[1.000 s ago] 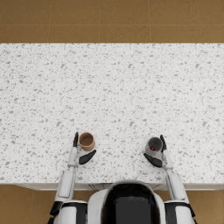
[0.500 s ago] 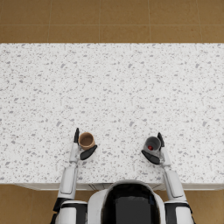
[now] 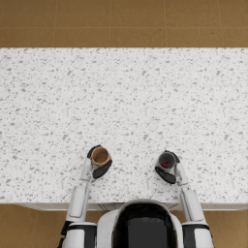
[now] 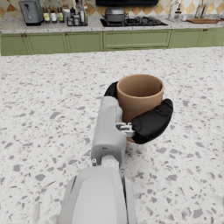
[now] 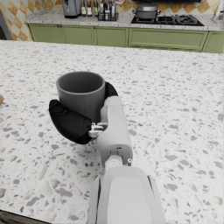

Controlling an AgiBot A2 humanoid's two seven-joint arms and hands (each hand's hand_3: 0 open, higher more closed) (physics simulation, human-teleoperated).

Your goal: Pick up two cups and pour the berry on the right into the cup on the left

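Note:
A brown cup (image 3: 100,156) stands upright near the counter's front edge, and my left hand (image 3: 98,163) grips it around its side. In the left wrist view the brown cup (image 4: 139,98) shows between the dark fingers of my left hand (image 4: 142,119). A grey cup (image 3: 166,160) with a red berry (image 3: 165,165) inside sits to the right, held by my right hand (image 3: 168,169). The right wrist view shows the grey cup (image 5: 82,94) wrapped by my right hand (image 5: 74,118); the berry is hidden there.
The white speckled counter (image 3: 126,101) stretches wide beyond both cups. Its front edge (image 3: 43,205) lies just below the hands. A tan floor (image 3: 121,22) shows past the far edge. Green cabinets (image 4: 109,41) and a stove stand in the background.
Both hands have closed tighter around their cups. The cups have shifted slightly toward each other.

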